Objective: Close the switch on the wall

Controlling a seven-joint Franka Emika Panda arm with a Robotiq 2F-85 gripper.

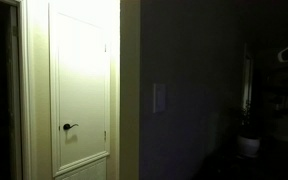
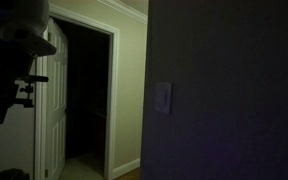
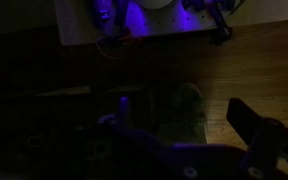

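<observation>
The room is dark. A pale wall switch (image 1: 160, 97) sits on the dark wall at mid height, and it shows in both exterior views (image 2: 162, 97). The arm (image 2: 14, 60) stands at the far left of an exterior view, well away from the switch. In the wrist view the gripper (image 3: 184, 115) points down at a wooden floor (image 3: 259, 70). Its two dark fingers are spread wide apart with nothing between them. The switch is out of the wrist view.
A white closed door (image 1: 80, 90) with a black handle (image 1: 69, 127) is left of the switch wall. An open dark doorway (image 2: 84, 95) lies between the arm and the switch. A white base with wires (image 3: 164, 20) shows in the wrist view.
</observation>
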